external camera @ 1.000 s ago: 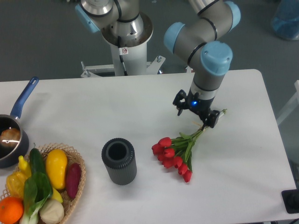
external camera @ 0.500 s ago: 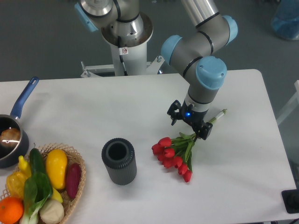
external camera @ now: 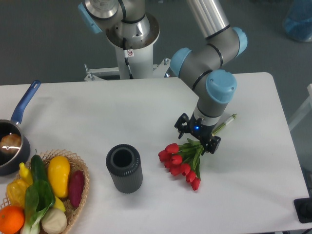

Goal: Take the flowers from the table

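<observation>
The flowers (external camera: 183, 163), red tulips with green leaves and pale green stems, lie on the white table (external camera: 122, 117) right of centre. The buds point lower left and the stem ends stick out at the upper right. My gripper (external camera: 197, 138) hangs straight above the leafy middle of the bunch, close over it. Its two black fingers stand apart, one on each side of the stems. The fingers hide part of the stems.
A dark ribbed cylinder vase (external camera: 124, 168) stands left of the tulips. A wicker basket (external camera: 80, 195) with vegetables and fruit sits at the front left. A blue-handled pot (external camera: 12, 141) is at the left edge. The robot base (external camera: 131, 39) stands behind the table.
My gripper has moved down and to the left, from above the stem ends to above the leafy middle of the bunch. The flowers have not moved.
</observation>
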Action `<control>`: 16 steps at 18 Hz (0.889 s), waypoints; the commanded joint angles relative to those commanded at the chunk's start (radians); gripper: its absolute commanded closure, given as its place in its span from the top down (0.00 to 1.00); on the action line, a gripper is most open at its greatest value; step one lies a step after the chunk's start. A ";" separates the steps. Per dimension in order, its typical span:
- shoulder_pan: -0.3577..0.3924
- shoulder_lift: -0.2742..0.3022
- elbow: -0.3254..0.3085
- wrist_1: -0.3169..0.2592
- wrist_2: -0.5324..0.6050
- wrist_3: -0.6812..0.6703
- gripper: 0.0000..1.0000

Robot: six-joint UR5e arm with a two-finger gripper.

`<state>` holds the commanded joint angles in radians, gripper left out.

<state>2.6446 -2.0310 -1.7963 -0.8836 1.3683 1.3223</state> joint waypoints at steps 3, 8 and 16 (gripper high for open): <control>0.002 0.002 0.002 0.002 -0.002 -0.005 0.64; 0.006 0.012 0.015 -0.003 -0.005 -0.028 0.00; 0.008 0.043 0.093 -0.014 -0.011 -0.034 0.00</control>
<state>2.6523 -1.9881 -1.7028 -0.8973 1.3576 1.2885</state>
